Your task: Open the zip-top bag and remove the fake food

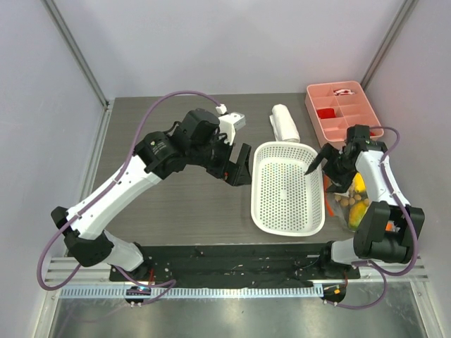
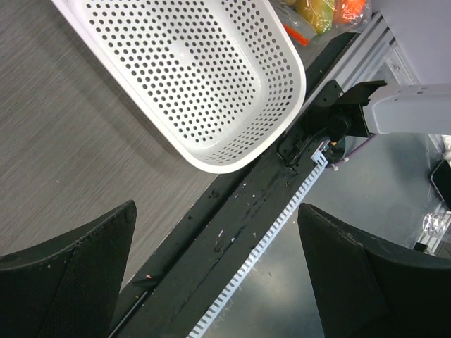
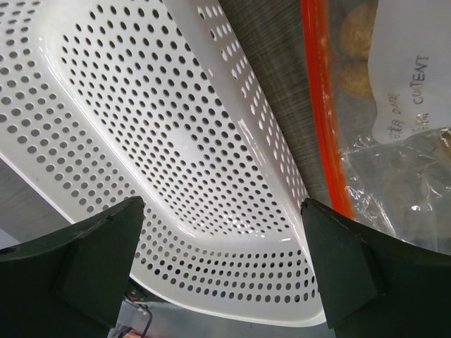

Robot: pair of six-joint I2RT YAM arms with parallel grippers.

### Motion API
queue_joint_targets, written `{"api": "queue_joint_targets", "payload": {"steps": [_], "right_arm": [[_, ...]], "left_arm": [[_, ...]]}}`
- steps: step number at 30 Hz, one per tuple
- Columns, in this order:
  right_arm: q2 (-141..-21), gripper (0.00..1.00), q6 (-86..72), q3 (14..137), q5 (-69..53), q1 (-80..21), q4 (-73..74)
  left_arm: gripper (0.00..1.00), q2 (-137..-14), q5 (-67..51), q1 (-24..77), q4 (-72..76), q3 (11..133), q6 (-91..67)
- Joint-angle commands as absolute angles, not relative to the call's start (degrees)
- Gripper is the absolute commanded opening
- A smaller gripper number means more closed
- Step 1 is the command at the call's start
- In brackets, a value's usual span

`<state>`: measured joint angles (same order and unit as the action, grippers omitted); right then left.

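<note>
Your top camera sits high behind the arm bases [image 1: 99, 246] and looks down and forward over the whole grey wood-grain table [image 1: 176, 204]. Your left wrist camera hangs close over the table's near edge, looking past its own black fingers [image 2: 67, 274] at the white perforated plastic basket [image 2: 197, 77]. Your right wrist camera sits nearer still, above that basket's rim and the clear crinkly zip-top bag [image 3: 394, 141] with its orange-red strip. All three views share the basket.

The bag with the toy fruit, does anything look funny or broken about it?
Nothing looks spilled or broken. The zip-top bag lies crinkled right beside the white basket, at the table's right side, with the fake food inside it.
</note>
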<state>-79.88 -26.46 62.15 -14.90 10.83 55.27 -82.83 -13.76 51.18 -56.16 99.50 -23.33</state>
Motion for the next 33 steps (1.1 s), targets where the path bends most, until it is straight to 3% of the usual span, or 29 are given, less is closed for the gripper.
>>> {"api": "queue_joint_targets", "payload": {"steps": [1,5,6,8,9,10,11,12,19,22,29,33], "right_arm": [[-79.5,1.00,-27.9,66.4,-11.2,12.6,54.2],[-81.0,0.92,-29.2,67.7,-8.0,17.2,53.7],[-81.8,0.78,-29.1,68.0,-8.3,17.4,53.4],[-84.3,0.65,-29.2,67.9,-8.5,17.5,52.3],[-85.1,0.33,-29.6,68.1,-8.4,17.4,52.1],[-86.1,0.19,-29.7,67.9,-8.2,17.4,51.8],[-86.5,0.11,-29.9,67.6,-8.7,17.3,51.2],[-86.7,0.10,-29.9,67.2,-9.5,16.5,50.6],[-88.5,0.12,-30.5,65.4,-15.1,12.2,47.2],[-91.0,0.17,-29.9,70.8,-8.0,13.1,51.6],[-102.5,0.56,-28.4,84.6,6.1,11.0,59.6],[-107.3,0.67,-27.4,91.2,19.1,6.9,63.3]], "left_arm": [[0.94,-80.9,-15.6,50.9,-55.8,99.5,-22.9],[0.94,-80.6,-15.9,50.8,-56.1,99.6,-23.0],[0.94,-80.6,-16.1,50.8,-56.2,99.5,-23.0],[0.94,-80.4,-16.0,50.6,-56.3,99.5,-23.0],[0.94,-80.3,-15.9,50.6,-56.3,99.4,-22.9],[0.94,-80.2,-15.6,50.5,-56.5,99.4,-22.9],[0.94,-80.0,-15.7,50.5,-56.4,99.3,-22.9],[0.94,-79.8,-15.6,50.4,-56.4,99.2,-22.9],[0.94,-79.0,-15.5,49.7,-55.6,97.3,-23.5],[0.94,-78.8,-15.8,49.7,-55.3,96.9,-23.7],[0.94,-77.1,-16.1,49.5,-53.4,94.4,-24.4],[0.94,-75.5,-16.0,49.1,-52.1,92.6,-24.8]]}}
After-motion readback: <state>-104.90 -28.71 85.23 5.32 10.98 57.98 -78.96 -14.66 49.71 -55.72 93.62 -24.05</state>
